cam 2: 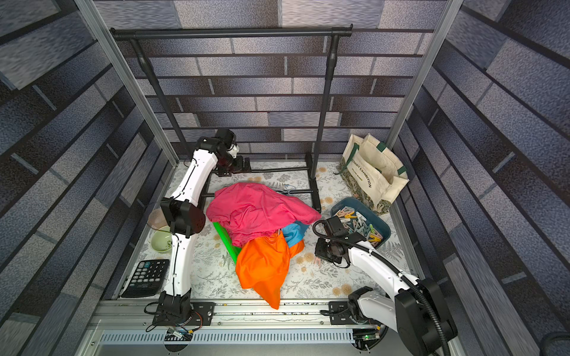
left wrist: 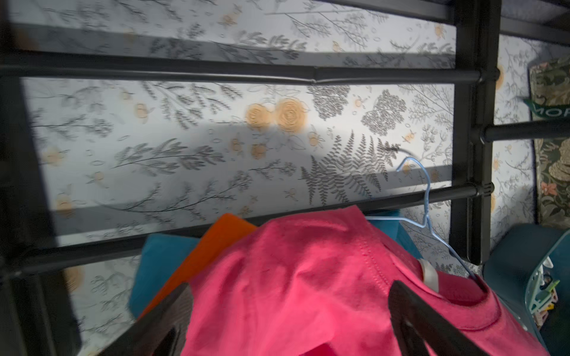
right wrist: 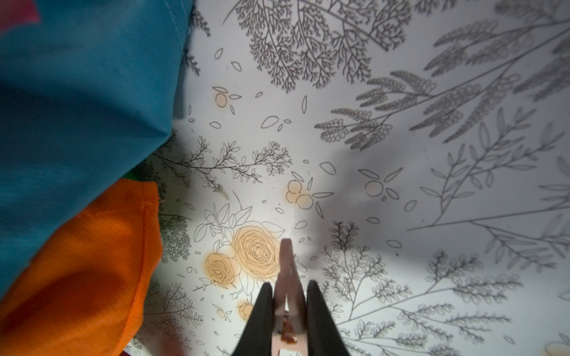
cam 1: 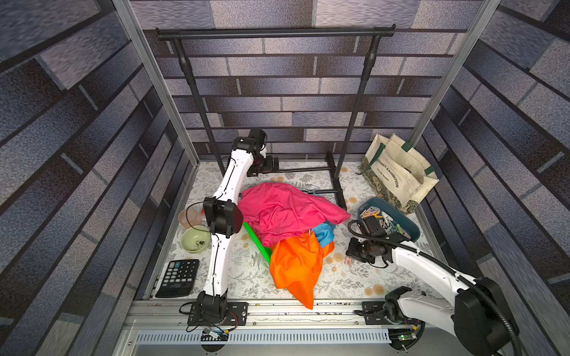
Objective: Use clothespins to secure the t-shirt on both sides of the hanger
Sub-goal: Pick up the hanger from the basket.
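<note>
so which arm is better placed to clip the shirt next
Right: the right gripper is shut on a pink clothespin; the left gripper is open and empty near the pink t-shirt.

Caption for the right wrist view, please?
Right gripper pinching a pale pink clothespin over the floral table cover, beside a teal garment and an orange garment.

Your two arms wear glossy white shells with bulky black joints (cam 1: 222,215). A thin black cable (cam 1: 216,255) is clipped along the left arm (cam 1: 224,265); a ribbed black hose (cam 1: 444,265) runs along the right arm (cam 1: 422,268).
</note>
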